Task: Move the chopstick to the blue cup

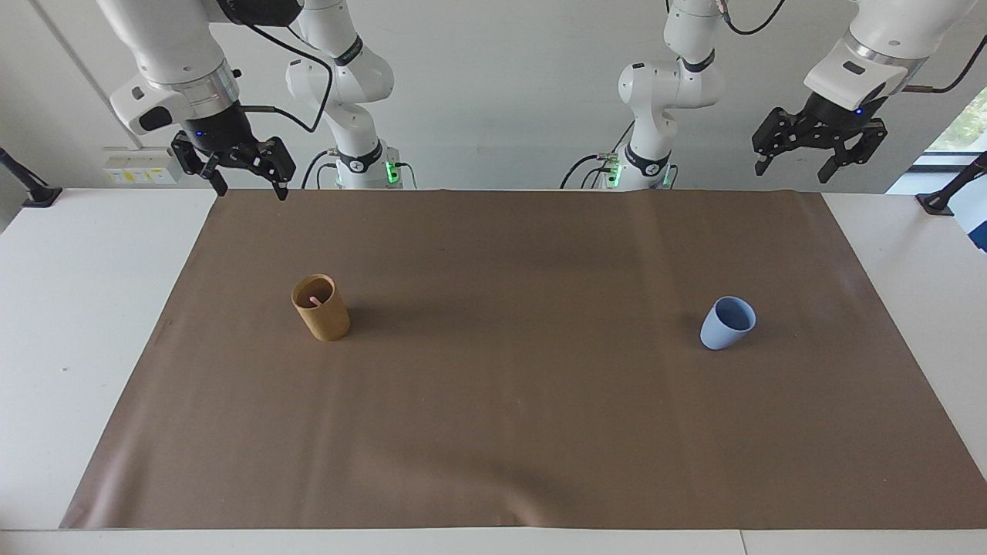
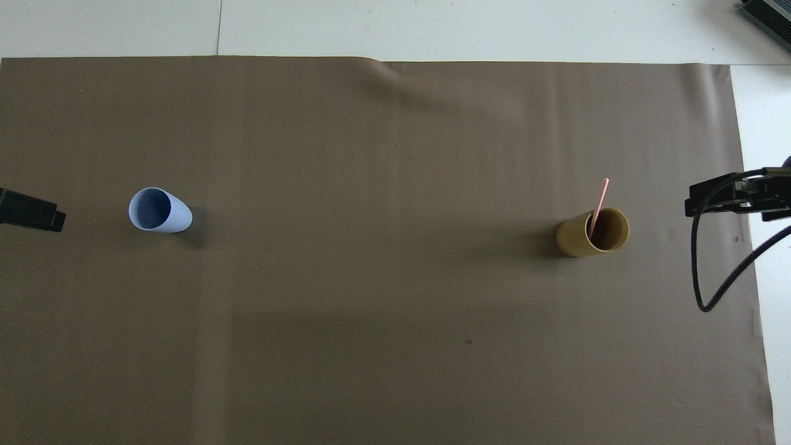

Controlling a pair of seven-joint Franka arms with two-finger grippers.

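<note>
Chopstick (image 2: 598, 204): stands in the tan cup (image 1: 321, 310), lower part hidden inside.
Blue cup (image 1: 726, 323): upright on the table's brown mat (image 1: 509, 416), toward the left arm's end.
Left claw (image 1: 798, 159): raised, fingers apart, holding nothing.
Right claw (image 1: 250, 185): raised, fingers apart, holding nothing.

- No text, label, brand, number or sign can be read anywhere in either view.
</note>
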